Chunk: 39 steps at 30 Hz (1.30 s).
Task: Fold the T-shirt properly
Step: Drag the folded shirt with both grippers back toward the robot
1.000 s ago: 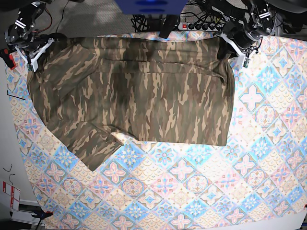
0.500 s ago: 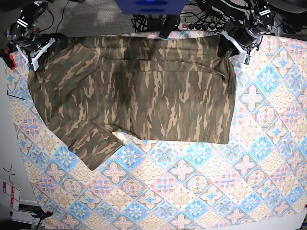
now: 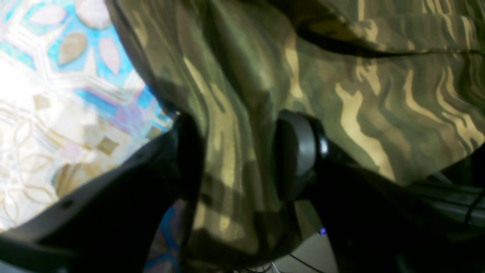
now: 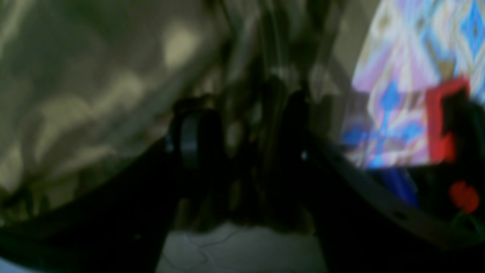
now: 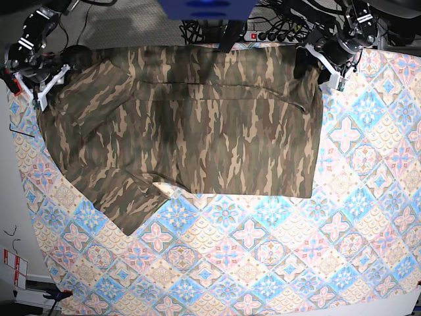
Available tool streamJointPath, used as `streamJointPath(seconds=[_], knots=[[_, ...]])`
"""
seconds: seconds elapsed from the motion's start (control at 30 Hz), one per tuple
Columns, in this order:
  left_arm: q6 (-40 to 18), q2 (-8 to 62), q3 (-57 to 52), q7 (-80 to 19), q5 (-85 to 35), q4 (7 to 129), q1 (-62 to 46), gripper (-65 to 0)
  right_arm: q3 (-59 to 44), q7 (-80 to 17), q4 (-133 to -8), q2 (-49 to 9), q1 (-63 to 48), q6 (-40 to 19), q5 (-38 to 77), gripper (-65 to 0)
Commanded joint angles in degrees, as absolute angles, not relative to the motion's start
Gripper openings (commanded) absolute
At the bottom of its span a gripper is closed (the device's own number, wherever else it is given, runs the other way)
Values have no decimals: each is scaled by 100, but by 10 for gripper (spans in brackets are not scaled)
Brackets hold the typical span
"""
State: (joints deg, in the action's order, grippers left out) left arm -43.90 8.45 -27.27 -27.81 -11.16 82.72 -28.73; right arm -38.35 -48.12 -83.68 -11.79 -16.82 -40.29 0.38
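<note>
The T-shirt [image 5: 184,128] lies spread across the far half of the tablecloth [image 5: 276,263], one sleeve angled toward the near left, with a power strip [image 5: 276,34] and cables just behind its far edge. The near half of the cloth lies bare. At the far corners, the left gripper [image 3: 237,151] stands parted with a fold of shirt between its fingers, and the right gripper [image 4: 242,129] likewise, blurred.

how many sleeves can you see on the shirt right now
1. One sleeve sticks out at the shirt's lower left corner in the base view, lying on the tablecloth. A second may be folded under and hidden.
</note>
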Motion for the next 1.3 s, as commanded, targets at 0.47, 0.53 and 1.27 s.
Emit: streamJointPath(seconds=[0.47,0.53,1.27], knots=[[-4000,1086,-2809,-3231,-593,8215,-2853,-326,-3653,-4796,-8470,-1666,-1341,-4000,40,-292],[-4000,1086,-2809,-3222,-620,8215,-2853,-326,-3653,-4796,-8479,-1684,-1341,-4000,40,-247],[-4000,919,-2818,-3257,-576,9710,-2985,-138,-3626,-4787,-8470,-1727,-1341,-4000,40,-209]])
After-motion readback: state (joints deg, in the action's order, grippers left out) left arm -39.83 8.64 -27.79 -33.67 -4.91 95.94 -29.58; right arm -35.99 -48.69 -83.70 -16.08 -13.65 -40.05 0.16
